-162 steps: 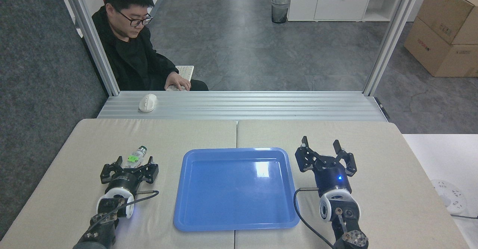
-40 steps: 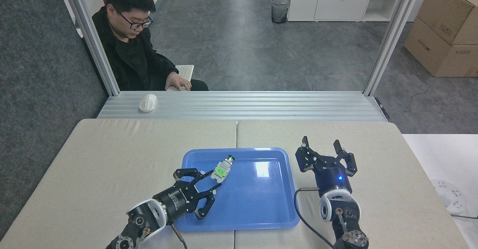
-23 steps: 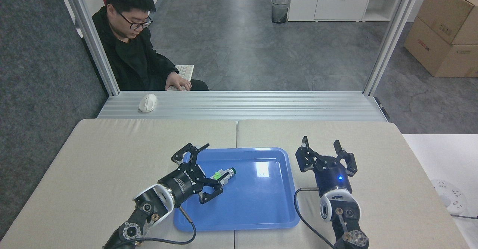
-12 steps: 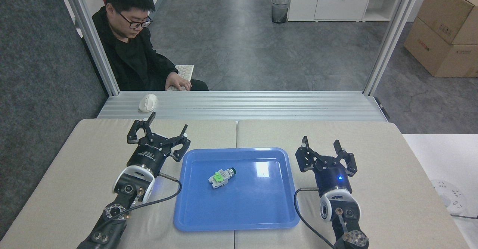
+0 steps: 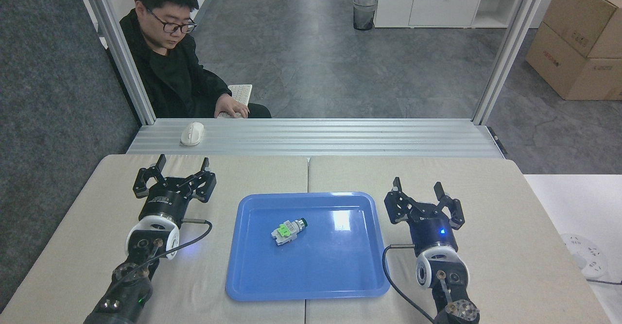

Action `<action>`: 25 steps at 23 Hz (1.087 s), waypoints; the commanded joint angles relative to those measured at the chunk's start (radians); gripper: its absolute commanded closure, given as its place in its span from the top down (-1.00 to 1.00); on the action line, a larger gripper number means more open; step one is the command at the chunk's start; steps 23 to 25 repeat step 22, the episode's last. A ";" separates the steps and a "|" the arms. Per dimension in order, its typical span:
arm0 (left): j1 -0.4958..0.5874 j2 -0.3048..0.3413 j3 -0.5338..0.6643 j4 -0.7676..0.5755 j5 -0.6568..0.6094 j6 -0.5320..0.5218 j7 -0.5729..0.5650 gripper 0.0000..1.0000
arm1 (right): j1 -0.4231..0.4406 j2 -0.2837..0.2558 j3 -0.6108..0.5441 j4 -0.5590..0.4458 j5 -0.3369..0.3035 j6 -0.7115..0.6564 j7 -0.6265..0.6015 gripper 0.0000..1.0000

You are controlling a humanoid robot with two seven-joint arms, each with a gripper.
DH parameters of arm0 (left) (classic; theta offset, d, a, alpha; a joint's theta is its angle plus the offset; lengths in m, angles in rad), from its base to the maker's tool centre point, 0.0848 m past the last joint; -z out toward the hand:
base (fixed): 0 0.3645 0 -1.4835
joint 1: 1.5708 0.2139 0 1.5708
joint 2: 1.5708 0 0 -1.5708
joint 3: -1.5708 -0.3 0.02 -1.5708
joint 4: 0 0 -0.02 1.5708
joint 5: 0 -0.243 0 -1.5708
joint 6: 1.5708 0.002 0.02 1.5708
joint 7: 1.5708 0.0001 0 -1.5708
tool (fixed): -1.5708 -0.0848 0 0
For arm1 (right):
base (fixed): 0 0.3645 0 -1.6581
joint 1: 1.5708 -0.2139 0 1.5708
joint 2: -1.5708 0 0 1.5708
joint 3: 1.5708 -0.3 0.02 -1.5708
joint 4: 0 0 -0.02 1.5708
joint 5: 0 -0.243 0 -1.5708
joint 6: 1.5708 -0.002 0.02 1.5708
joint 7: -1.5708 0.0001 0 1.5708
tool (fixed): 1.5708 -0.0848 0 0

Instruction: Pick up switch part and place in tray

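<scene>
Left tool [image 5: 183, 162] back, clear of tray [image 5: 252, 285]

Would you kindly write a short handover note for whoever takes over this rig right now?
Left gripper: jaws open, empty, over the beige table left of the tray.
Right gripper: jaws open, empty, right of the tray.
The small switch part with a green block and silver end lies inside the glossy blue plastic tray, clear of both grippers.
Done: part placed. Left: nothing visible.
</scene>
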 commanded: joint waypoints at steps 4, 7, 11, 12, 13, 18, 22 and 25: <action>0.001 0.034 0.058 -0.090 0.120 0.000 -0.017 0.98 | 0.000 -0.001 0.000 0.000 0.000 0.001 -0.001 1.00; 0.010 0.036 0.066 -0.117 0.120 0.001 -0.019 0.98 | 0.000 0.001 0.000 0.000 0.000 0.001 -0.001 1.00; 0.037 0.036 0.068 -0.159 0.117 0.001 -0.020 0.98 | 0.000 0.001 0.000 0.000 0.000 0.001 -0.001 1.00; 0.037 0.036 0.068 -0.159 0.117 0.001 -0.019 0.98 | 0.000 0.001 0.000 0.000 0.000 0.001 -0.001 1.00; 0.036 0.036 0.068 -0.159 0.117 0.001 -0.019 0.98 | 0.000 0.001 0.000 0.000 0.000 0.001 -0.001 1.00; 0.037 0.034 0.068 -0.159 0.114 0.007 -0.019 0.98 | 0.000 0.001 0.000 0.000 0.000 0.001 -0.001 1.00; 0.072 0.023 0.065 -0.162 0.105 0.006 -0.019 0.98 | 0.000 0.001 0.000 0.000 0.000 0.001 -0.001 1.00; 0.072 0.023 0.065 -0.162 0.105 0.006 -0.019 0.98 | 0.000 0.001 0.000 0.000 0.000 0.001 -0.001 1.00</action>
